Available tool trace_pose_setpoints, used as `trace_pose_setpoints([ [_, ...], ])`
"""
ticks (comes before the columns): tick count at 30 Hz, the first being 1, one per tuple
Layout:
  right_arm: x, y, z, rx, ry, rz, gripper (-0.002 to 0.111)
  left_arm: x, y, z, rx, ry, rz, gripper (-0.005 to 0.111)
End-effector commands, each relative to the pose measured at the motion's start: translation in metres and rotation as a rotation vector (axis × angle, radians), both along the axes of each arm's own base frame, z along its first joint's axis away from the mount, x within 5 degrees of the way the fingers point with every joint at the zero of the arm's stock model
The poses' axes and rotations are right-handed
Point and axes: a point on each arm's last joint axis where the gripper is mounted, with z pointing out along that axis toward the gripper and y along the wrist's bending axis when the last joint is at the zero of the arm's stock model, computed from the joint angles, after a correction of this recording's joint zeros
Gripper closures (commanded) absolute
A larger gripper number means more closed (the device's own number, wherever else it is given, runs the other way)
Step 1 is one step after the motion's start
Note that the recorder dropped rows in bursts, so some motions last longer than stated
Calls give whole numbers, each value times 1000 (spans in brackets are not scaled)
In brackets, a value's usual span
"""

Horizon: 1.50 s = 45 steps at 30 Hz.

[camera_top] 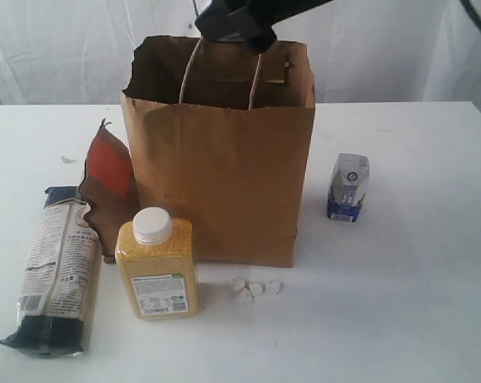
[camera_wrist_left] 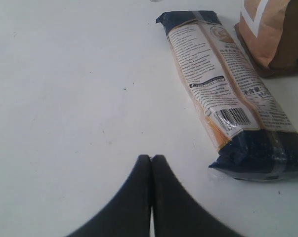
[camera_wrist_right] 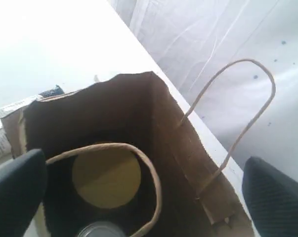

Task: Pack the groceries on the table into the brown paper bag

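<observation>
The brown paper bag (camera_top: 224, 175) stands upright mid-table. My right gripper (camera_top: 238, 28) hovers over its mouth, open and empty (camera_wrist_right: 146, 197). Deep in the bag (camera_wrist_right: 158, 113) lie the jar's gold lid (camera_wrist_right: 106, 177) and the top of the pull-tab can (camera_wrist_right: 102, 231). The yellow-grain bottle is at the bag's left front corner; left of the bag are the long noodle packet (camera_top: 57, 271) and the brown-red pouch (camera_top: 108, 187). The blue-white carton (camera_top: 348, 187) stands to the bag's right, and tiny white lumps (camera_top: 254, 290) lie at its front. My left gripper (camera_wrist_left: 151, 158) is shut and empty, low over the table beside the noodle packet (camera_wrist_left: 228, 94).
The white table (camera_top: 415, 319) runs wide around the bag. The bag's twisted loop handles (camera_wrist_right: 237, 123) stand up by my right fingers (camera_wrist_right: 277, 197). A white curtain (camera_top: 65, 48) hangs behind the table. The pouch (camera_wrist_left: 272, 34) lies between the noodle packet and the bag.
</observation>
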Motion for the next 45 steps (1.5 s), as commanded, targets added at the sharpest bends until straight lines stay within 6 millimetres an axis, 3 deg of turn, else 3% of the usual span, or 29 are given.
trace_pose_setpoints([
  [1,-23,-7,-2,-72,156,63,4,0,0,-3,-5,9,-1,107],
  [5,-34,-12,1,-66,231,54,4,0,0,-3,-5,9,-1,107],
  [12,-54,-29,29,-37,94,30,4,0,0,-3,-5,9,-1,107],
  [16,-75,-50,48,-47,26,-48,4,0,0,-3,-5,9,-1,107],
  [18,-83,-69,54,-43,40,-211,4,0,0,-3,-5,9,-1,107],
  [20,-82,-93,54,-162,17,-414,4,0,0,-3,-5,9,-1,107],
  [22,-71,-139,52,-535,-117,-805,4,0,0,-3,-5,9,-1,107],
  [23,-67,-148,51,-584,-157,-895,4,0,0,-3,-5,9,-1,107],
  [25,-58,-162,41,-576,-145,-1044,4,0,0,-3,-5,9,-1,107],
  [27,-48,-166,10,-546,26,-1048,4,0,0,-3,-5,9,-1,107],
  [30,-37,-168,-57,-646,316,-958,4,0,0,-3,-5,9,-1,107],
  [34,-36,-177,-114,-783,491,-948,13,0,0,-3,-5,9,-1,107],
  [36,-40,-184,-142,-862,581,-935,24,0,0,-3,-5,9,-1,107],
  [39,-51,-197,-168,-962,657,-938,43,0,0,-3,-5,9,-1,107],
  [42,-61,-208,-175,-970,698,-965,67,0,0,-3,-5,9,-1,107],
  [45,-71,-216,-167,-834,735,-1060,95,0,0,-3,-5,9,-1,107],
])
